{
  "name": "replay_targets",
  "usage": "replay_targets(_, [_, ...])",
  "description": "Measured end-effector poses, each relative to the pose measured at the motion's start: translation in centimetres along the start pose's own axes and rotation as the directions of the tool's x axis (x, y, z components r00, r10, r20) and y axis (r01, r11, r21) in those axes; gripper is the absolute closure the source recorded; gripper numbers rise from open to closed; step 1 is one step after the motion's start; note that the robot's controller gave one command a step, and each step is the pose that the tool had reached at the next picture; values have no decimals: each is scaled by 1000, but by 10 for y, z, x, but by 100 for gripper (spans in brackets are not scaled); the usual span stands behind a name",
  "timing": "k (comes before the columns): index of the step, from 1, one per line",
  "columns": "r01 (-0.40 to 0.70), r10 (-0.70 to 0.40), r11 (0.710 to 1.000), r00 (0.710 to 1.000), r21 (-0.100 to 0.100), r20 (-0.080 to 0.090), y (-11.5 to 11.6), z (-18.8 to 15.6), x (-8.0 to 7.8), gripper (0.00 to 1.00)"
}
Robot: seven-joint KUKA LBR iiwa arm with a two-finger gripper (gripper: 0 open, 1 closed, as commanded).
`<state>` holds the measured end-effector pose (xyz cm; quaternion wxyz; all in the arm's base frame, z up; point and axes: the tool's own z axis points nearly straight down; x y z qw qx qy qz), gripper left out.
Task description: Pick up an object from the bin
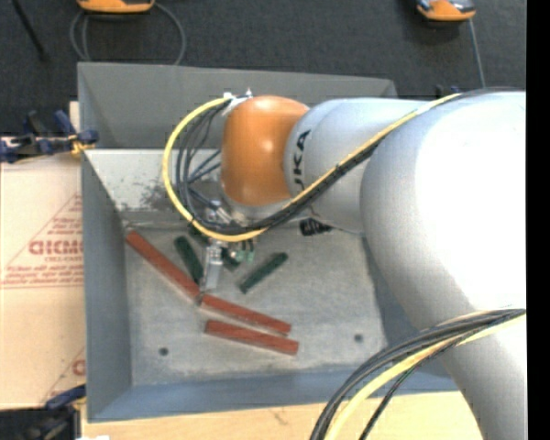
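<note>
My gripper (213,266) hangs below the orange cover over the middle of the bin, low above the floor. It stands between two dark green sticks, one to its left (188,257) and one to its right (262,271). A small green piece (241,256) lies right beside it. A long red-brown stick (160,262) runs diagonally from the upper left and ends just under the gripper.
Two more red-brown sticks lie nearer the front, one (245,313) above the other (250,336). A small black piece (313,227) sits at the right by the arm. The arm covers the bin's back right part.
</note>
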<state>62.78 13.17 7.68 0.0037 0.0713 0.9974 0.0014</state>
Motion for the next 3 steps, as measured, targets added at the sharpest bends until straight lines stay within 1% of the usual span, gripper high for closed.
replay_targets(1, [19, -19, 1000, 1000, 6, -3, -55, 6, -17, 0])
replay_targets(2, [21, -21, 1000, 1000, 3, -3, -51, 5, -16, 100])
replay_targets(3, [-5, 5, 1000, 1000, 0, 6, -63, -193, -27, 100])
